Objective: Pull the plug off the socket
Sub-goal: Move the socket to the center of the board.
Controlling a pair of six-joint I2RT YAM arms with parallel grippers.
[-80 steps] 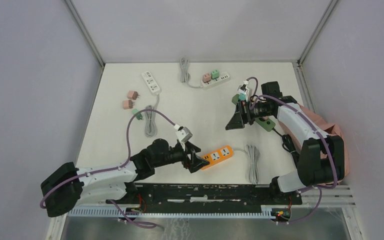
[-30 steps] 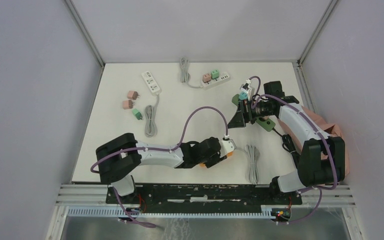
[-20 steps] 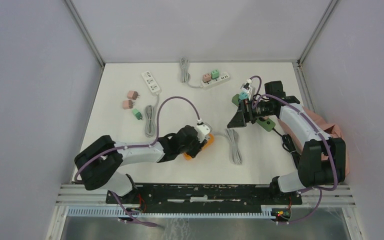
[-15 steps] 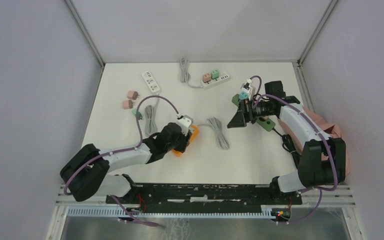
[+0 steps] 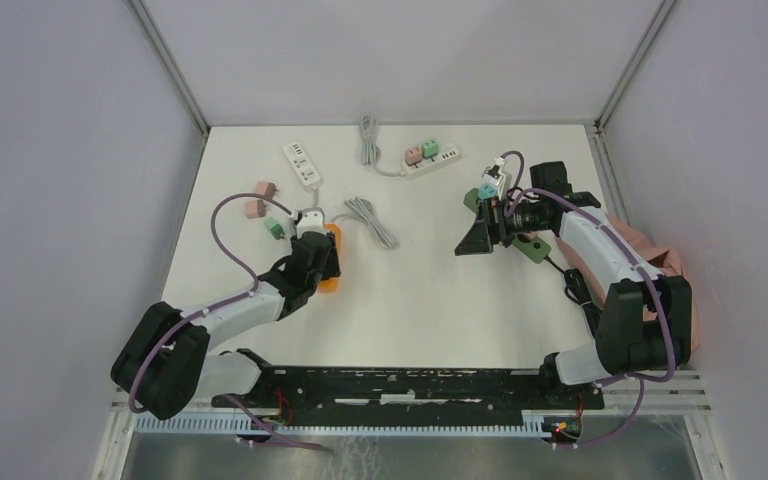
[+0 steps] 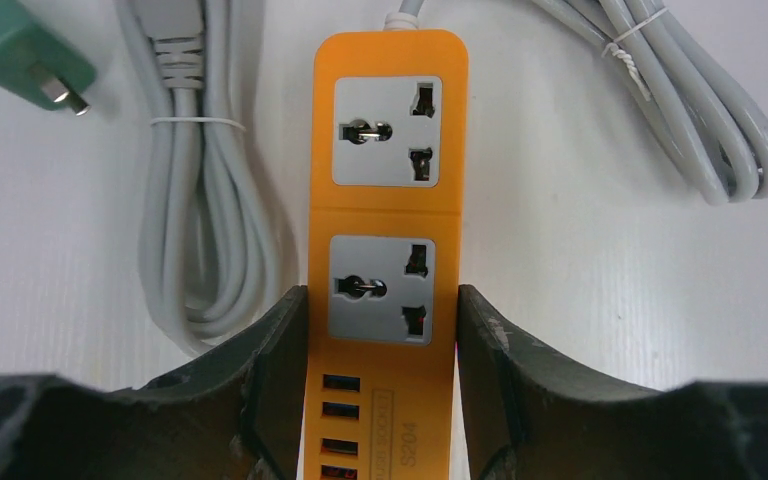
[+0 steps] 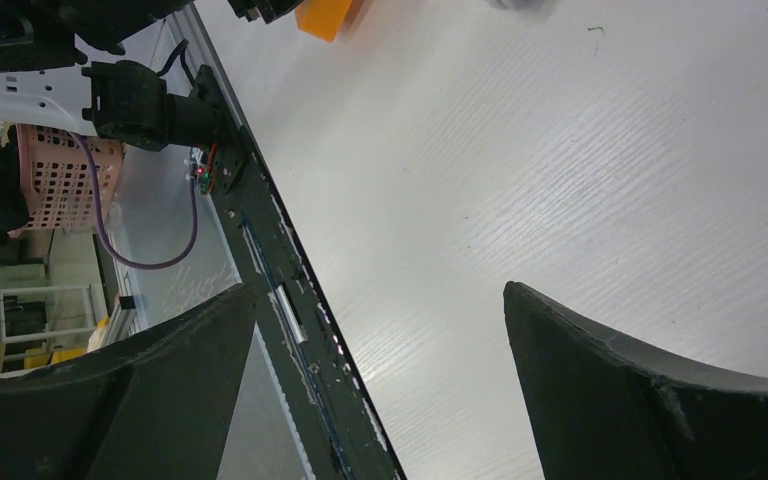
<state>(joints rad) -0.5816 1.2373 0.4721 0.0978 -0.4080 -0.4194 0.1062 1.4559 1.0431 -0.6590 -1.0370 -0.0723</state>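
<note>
An orange power strip (image 6: 388, 215) lies on the white table with both of its sockets empty. My left gripper (image 6: 382, 310) is shut on it, one finger pressed against each long side near the USB end. From above, the strip (image 5: 332, 240) sits left of centre under my left gripper (image 5: 322, 262). A white power strip (image 5: 438, 163) at the back carries a pink plug (image 5: 415, 153) and a green plug (image 5: 430, 148). My right gripper (image 5: 473, 240) hangs open above the table at the right, and nothing is between its fingers (image 7: 380, 300).
A loose green plug (image 6: 20, 55) and a tied grey cable bundle (image 6: 195, 220) lie just left of the orange strip. Its own cable (image 5: 370, 222) trails to the right. Two pink plugs (image 5: 260, 198) and another white strip (image 5: 302, 165) lie at the back left. A dark green strip (image 5: 532, 247) sits under the right arm.
My left gripper has dragged the orange strip from the front centre leftward and toward the back, with its cable trailing behind. The right arm has stayed still and open.
</note>
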